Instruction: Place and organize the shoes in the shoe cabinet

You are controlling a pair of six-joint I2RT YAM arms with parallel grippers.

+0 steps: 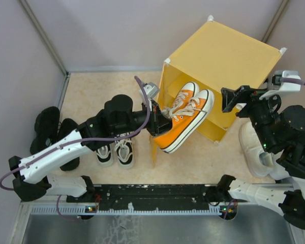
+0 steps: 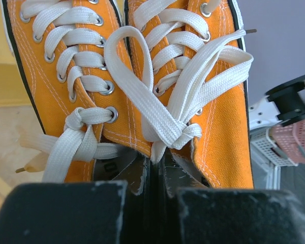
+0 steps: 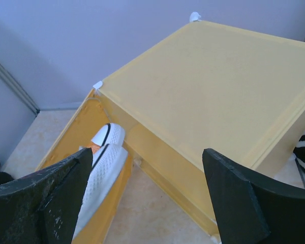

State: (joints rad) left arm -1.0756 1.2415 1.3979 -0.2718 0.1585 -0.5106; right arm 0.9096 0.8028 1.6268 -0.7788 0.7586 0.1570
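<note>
The orange pair [image 1: 185, 117] hangs toes-first at the cabinet's [image 1: 229, 56] open front, heels out over the surface [image 1: 101, 86]. The left hand [image 1: 160, 122] is clamped on both inner collars together. Soft canvas can slip in such a pinch, so the shoes should go straight in, soles level, and be let go only once the rubber rests. The flat, loose laces could snag the smooth plastic edge. The right hand [image 1: 233, 99] gapes wide, empty, beside the cabinet. The black-and-white pair [image 1: 115, 152] and black pair [image 1: 53, 127] sit apart, left.
</note>
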